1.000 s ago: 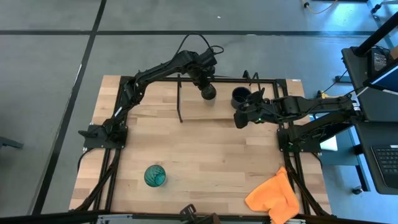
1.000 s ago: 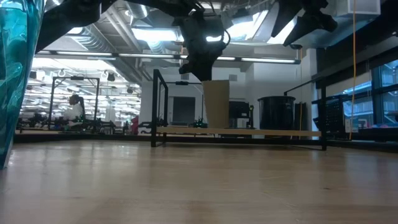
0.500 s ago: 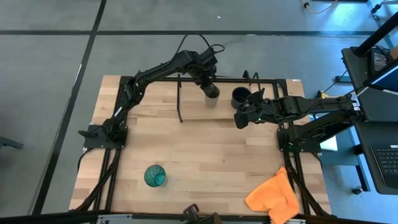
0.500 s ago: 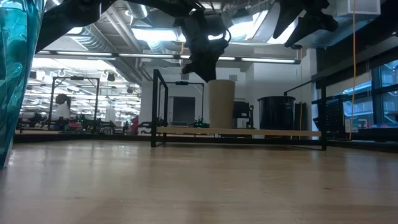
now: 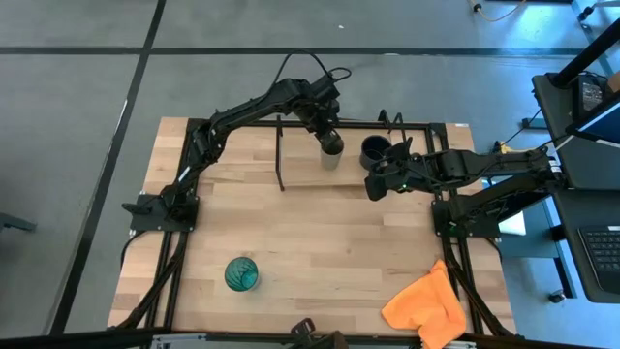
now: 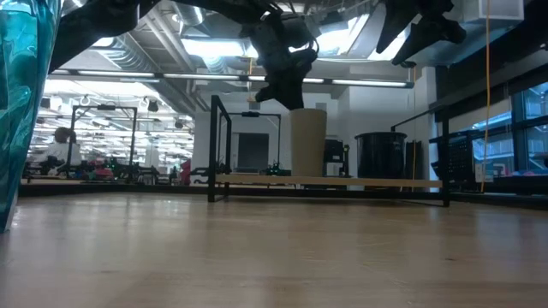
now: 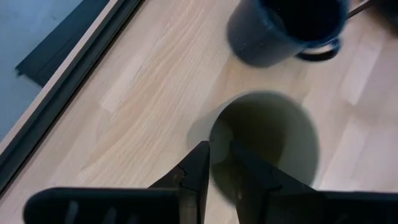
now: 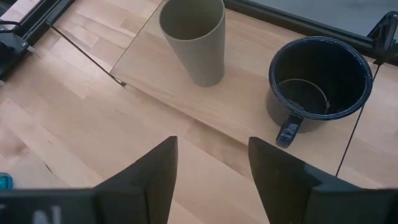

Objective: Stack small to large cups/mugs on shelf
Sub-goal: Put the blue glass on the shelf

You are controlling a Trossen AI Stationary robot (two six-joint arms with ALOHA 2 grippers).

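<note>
The small olive-tan cup [image 5: 332,155] stands upright on the shelf [image 5: 300,160], a light board in a black rod frame at the table's far edge. My left gripper [image 7: 219,152] is over the cup's rim and part open around it. The dark navy mug [image 8: 320,74] sits on its base on the shelf, just right of the cup, with its handle toward the near side. The teal tumbler [image 5: 241,274] stands on the tabletop near the near edge. My right gripper [image 8: 211,168] hovers open in front of the shelf, near the mug. My left gripper is letting go of the olive-tan cup's rim [image 7: 214,134] on the side away from the mug. One finger [image 7: 200,165] is outside the wall and the other [image 7: 249,174] inside. The fingers come from above, pointing down. The cup [image 6: 308,141] stays upright with its base at the shelf board [image 6: 342,181].
An orange cloth [image 5: 426,305] lies at the table's near right corner. The shelf's black upright end [image 5: 281,155] stands left of the cup. Bare wooden tabletop [image 5: 310,242] stretches between the shelf and the tumbler.
My left gripper has moved a little toward the table's right, toward the navy mug, taking the olive-tan cup along the shelf board. The cup stands closer to the mug than a second ago. My right gripper has kept still.
</note>
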